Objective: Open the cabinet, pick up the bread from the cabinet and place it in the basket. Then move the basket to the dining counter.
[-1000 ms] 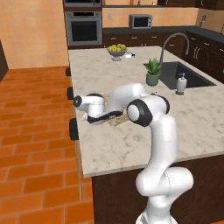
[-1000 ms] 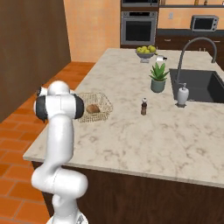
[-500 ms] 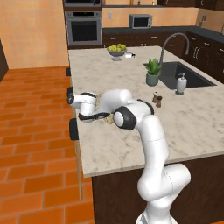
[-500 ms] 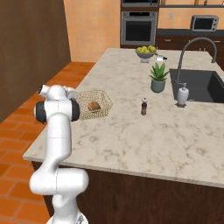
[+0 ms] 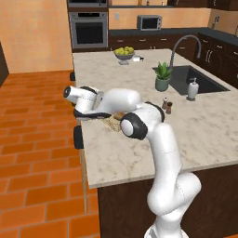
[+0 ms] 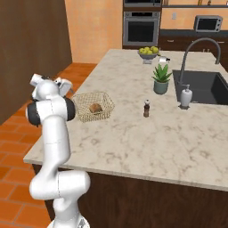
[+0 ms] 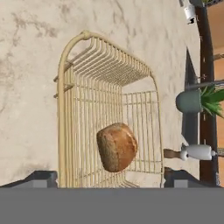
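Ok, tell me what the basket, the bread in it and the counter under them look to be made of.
Basket: thin golden-yellow wire, likely coated metal; you can see the counter through its open bars.
Bread: a baked roll with a matte golden-brown crust, darker on one side.
Dining counter: beige slab with brownish veins, looks like polished marble or similar stone; the base below looks like dark wood.

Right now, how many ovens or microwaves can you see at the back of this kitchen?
2. A built-in wall oven stands behind the far end of the island, and a microwave sits on the dark back counter to its right. Others may be out of frame.
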